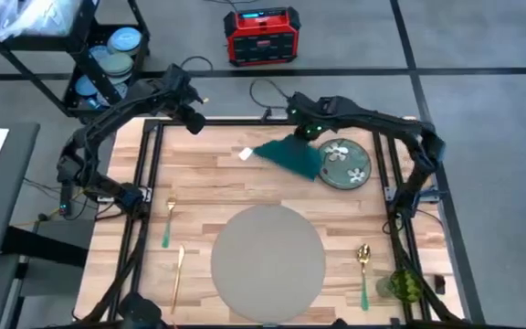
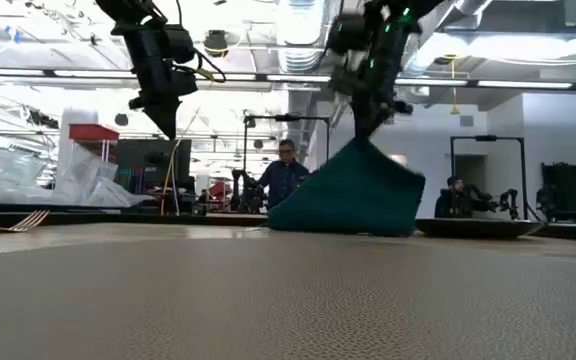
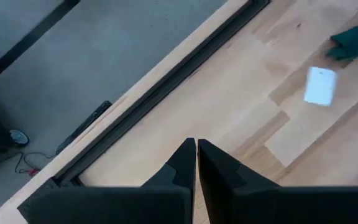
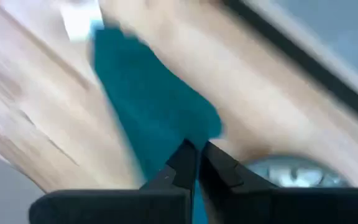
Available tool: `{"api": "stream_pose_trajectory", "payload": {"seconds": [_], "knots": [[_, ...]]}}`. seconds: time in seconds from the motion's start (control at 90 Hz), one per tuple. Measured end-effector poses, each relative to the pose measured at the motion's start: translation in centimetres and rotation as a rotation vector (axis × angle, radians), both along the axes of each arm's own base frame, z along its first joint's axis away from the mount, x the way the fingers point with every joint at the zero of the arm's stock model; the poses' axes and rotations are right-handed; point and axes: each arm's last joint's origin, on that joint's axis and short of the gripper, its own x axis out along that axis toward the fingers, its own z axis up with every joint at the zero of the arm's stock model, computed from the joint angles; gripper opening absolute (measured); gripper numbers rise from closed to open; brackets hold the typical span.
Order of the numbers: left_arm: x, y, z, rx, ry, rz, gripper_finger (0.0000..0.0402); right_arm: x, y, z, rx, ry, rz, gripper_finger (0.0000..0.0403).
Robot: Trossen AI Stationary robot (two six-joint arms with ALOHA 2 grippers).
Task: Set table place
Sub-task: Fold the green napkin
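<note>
The round grey placemat lies flat near the front edge of the wooden table. A dark green napkin hangs from my right gripper at the table's far side, its lower edge on the wood beside the flowered plate. In the low view the napkin drapes like a tent. My left gripper hovers shut above the far left edge, holding nothing. A fork, a gold knife and a spoon lie beside the placemat. My right gripper pinches the napkin at a peak of cloth between its two fingers, coming from above and pointing down. The napkin hangs below the fingers and spreads out, with its lower edge resting on the table. How many layers it has I cannot tell.
A small white tag lies on the wood left of the napkin. A green glass stands at the near right corner. Off the table are a black cart with dishes and a red box. People stand in the room beyond.
</note>
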Motion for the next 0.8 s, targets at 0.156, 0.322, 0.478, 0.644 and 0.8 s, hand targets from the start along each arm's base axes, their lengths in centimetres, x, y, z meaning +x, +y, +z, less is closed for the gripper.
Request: {"api": "stream_pose_trajectory", "payload": {"seconds": [0.156, 0.322, 0.478, 0.644, 0.8], "knots": [[-0.2, 0.4, 0.1, 0.023, -0.015, 0.015, 0.0000, -2.1, -1.3, 0.4, 0.000, 0.062, -0.061, 0.0000], [-0.4, 0.6, 0.2, 0.029, -0.020, 0.024, 0.0000, -0.8, -0.8, -0.1, 0.023, 0.018, -0.021, 0.0000], [-0.3, 0.6, 0.1, 0.025, -0.030, 0.042, 0.0000, 4.2, 1.1, -3.3, 0.126, -0.108, 0.107, 0.0000], [-0.4, 0.3, -1.5, -0.025, -0.016, 0.068, 0.0000, 10.1, 5.4, -9.4, 0.264, -0.147, 0.308, 0.0000], [-0.6, -0.2, -3.6, -0.098, -0.002, 0.071, 0.0000, 12.9, 7.1, -11.5, 0.376, -0.186, 0.486, 0.0000]]}}
